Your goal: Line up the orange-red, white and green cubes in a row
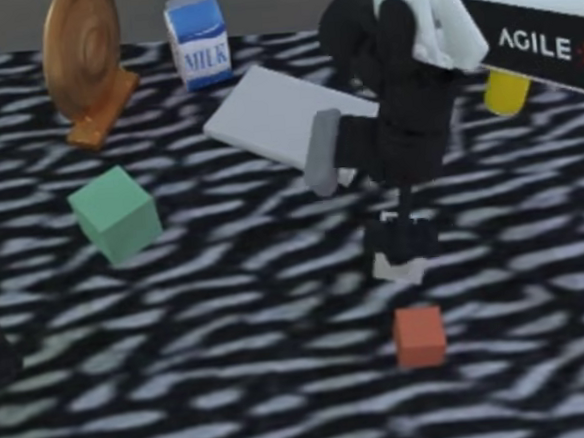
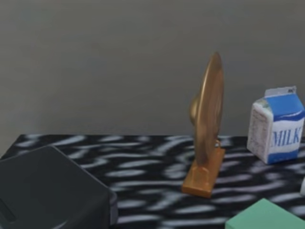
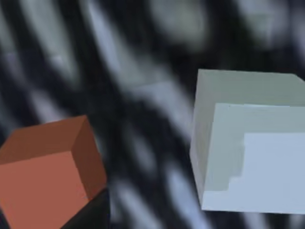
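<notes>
Right arm (image 1: 479, 25) reaches in from the far right corner of the surface (image 1: 233, 383); right hand (image 1: 399, 244) is down over the white cube (image 1: 398, 268), can't tell if its fingers grip. Red cube (image 1: 420, 336) just nearer the front edge. Green cube (image 1: 116, 213) well apart, left side. Left hand at left edge, grip unclear.

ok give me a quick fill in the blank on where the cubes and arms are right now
1. The right gripper is directly over the ____ cube.
2. The cube nearest that one is the ____ cube.
3. The green cube lies toward the table's ____ side in the top view.
4. The carton at the table's far edge reads ____.

Missing words: white; orange-red; left; MILK
</notes>
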